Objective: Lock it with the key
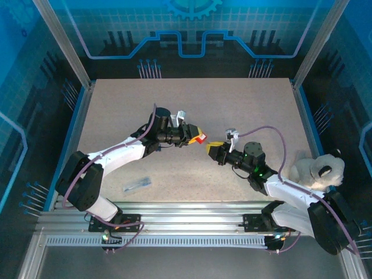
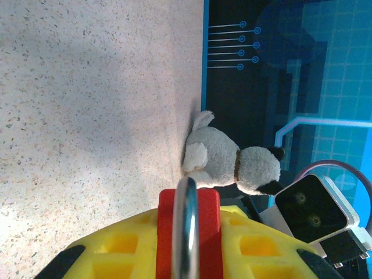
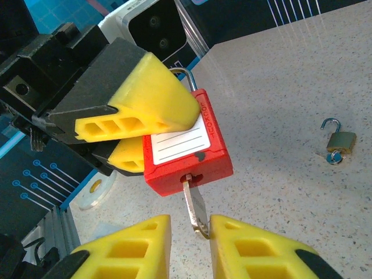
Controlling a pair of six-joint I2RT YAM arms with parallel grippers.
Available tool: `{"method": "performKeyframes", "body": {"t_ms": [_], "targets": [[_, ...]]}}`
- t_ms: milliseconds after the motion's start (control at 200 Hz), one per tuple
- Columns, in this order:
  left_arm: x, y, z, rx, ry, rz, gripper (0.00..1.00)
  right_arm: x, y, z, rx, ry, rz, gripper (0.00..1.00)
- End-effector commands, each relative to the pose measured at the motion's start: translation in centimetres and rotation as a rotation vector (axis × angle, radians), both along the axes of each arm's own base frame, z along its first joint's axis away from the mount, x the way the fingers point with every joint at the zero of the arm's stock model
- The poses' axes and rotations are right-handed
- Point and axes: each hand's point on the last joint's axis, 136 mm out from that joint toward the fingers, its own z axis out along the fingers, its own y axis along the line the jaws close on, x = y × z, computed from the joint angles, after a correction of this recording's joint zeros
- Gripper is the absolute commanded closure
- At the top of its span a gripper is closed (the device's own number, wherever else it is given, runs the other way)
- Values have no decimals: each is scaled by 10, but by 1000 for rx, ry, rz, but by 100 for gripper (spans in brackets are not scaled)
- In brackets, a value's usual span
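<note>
The red padlock is showing glossy plastic, a paper label and polished metal shackle; the key is gleaming metal; at three o'clock, the speckled table is looking matt.

Robot lab cell, aluminium frame, blue circuit-print walls, speckled table

Shackle of red padlock mostly behind left claw finger

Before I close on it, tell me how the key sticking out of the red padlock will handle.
The key looks like thin bare metal, so probably stiff, light and slippery in the right end effector. Seated in the red padlock, it should not fall, but may wobble.
</note>
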Motion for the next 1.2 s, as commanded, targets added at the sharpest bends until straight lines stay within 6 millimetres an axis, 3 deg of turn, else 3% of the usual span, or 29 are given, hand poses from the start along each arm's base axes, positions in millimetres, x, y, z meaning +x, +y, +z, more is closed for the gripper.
{"method": "performKeyframes", "body": {"t_ms": [0, 685, 796, 1196], "targets": [[0, -11, 22, -40, -63, -47, 100, 5, 1, 14, 19, -28, 4, 79], [-2, -17, 16, -38, -47, -77, 100, 6, -5, 18, 38, -59, -23, 81], [-3, -18, 16, -38, -46, -78, 100, 6, -5, 19, 39, -57, -19, 86], [-5, -20, 14, -34, -46, -88, 100, 6, -4, 19, 50, -49, -14, 90]]}}
